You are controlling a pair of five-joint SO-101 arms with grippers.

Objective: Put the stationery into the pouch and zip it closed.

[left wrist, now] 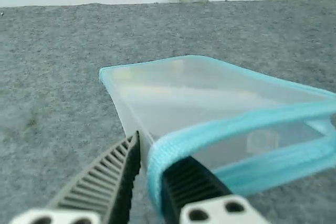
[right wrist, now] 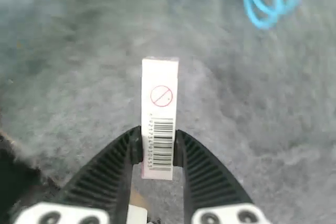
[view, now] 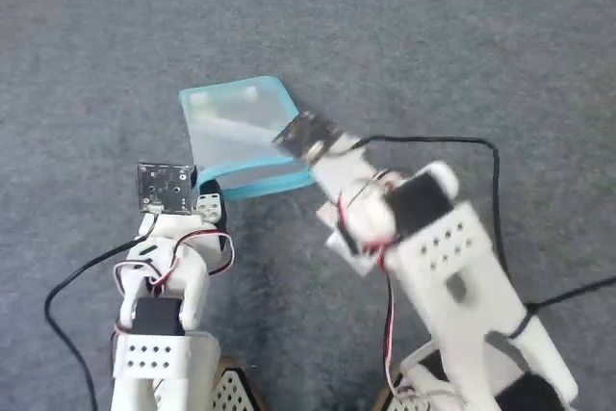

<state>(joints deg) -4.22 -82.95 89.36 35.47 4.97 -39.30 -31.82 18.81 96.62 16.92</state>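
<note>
Because the translucent soft-plastic pouch (view: 241, 127) with its sky-blue fabric rim is held up at its mouth above the grey felt-like table cover (view: 462, 64), judge it light and limp. It will likely slide or fold if pushed, so the stitched rim is the sound place to hold it. Your left gripper (left wrist: 155, 158) has exactly that, its jaws clenched on the blue rim at the near corner of the mouth, where the rim stands lifted into an open loop.

Your right gripper (right wrist: 157, 145) is clamped on the lower end of a small white rectangular block (right wrist: 160, 93) in a printed sleeve, probably an eraser. The block sticks out past the fingertips over the cover, near the pouch's mouth. Judge it stiff, light and not fragile. The sleeve may be slick, so a grip across its narrow sides, as now, seems right.

A thin blue cord loop (right wrist: 270, 1), likely the zip pull, lies beyond the block. It looks floppy, yet it is the part to catch for closing.

Count one pouch, one white block, one cord loop and two grippers. Pale shapes show through the pouch wall, but you cannot tell what they are or how many.
</note>
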